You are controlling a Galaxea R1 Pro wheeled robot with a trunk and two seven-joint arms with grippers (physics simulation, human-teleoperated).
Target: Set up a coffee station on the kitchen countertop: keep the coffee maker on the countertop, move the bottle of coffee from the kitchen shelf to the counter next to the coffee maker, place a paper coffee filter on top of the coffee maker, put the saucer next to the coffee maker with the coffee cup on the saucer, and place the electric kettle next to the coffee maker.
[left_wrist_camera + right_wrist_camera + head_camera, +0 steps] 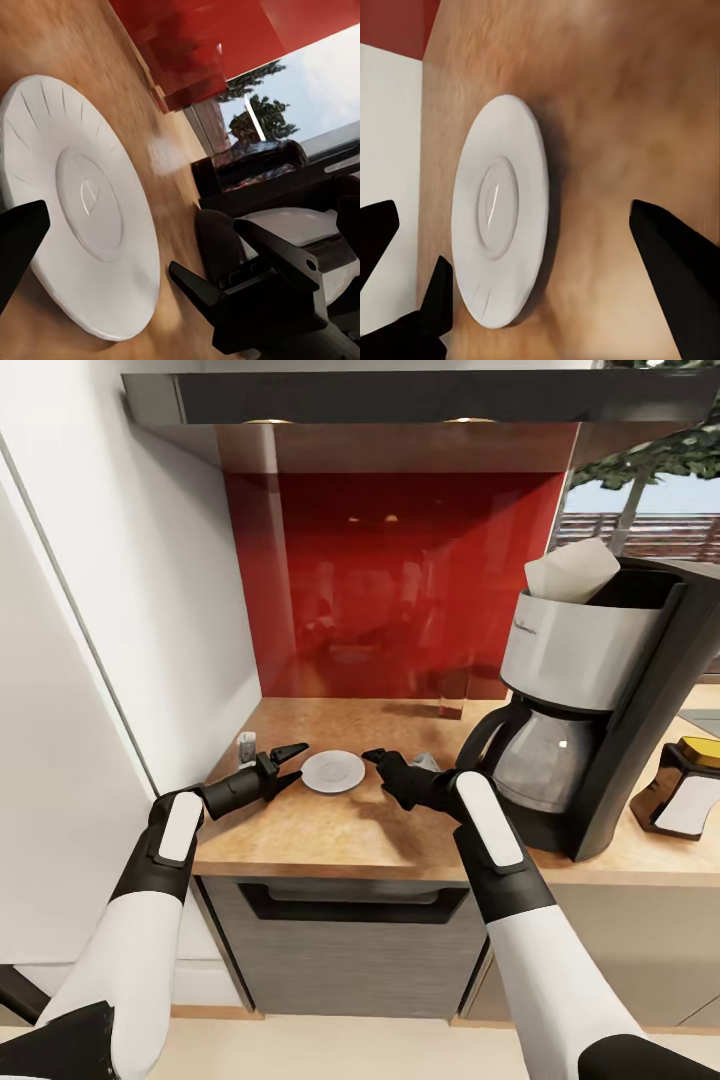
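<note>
Two grippers flank the saucer (pixel 333 771), which lies flat on the kitchen countertop (pixel 330 840), left of the coffee maker (pixel 590 710) w/ a gap between. Left gripper (pixel 288 765) sits just beside the saucer's left rim, jaws spread, nothing held. Right gripper (pixel 378 757) is near the right rim; in the right wrist view its fingers (pixel 679 262) stand wide apart w/ nothing between them, saucer (pixel 500 225) ahead.

Handling, as a guess: saucer looks thin, stiff, light, glazed, so prob. slippery & chippable. Lying flat, it gives no side face to pinch; best hold is at the rim, one finger above & one sliding under the raised edge, approx. level w/ the counter. Too steep an approach may just skate it along the wood.

Paper coffee filter (pixel 575 572) already sits in the machine's top. Bottle of coffee (pixel 685 785) stands upright on the counter, right of the machine.
</note>
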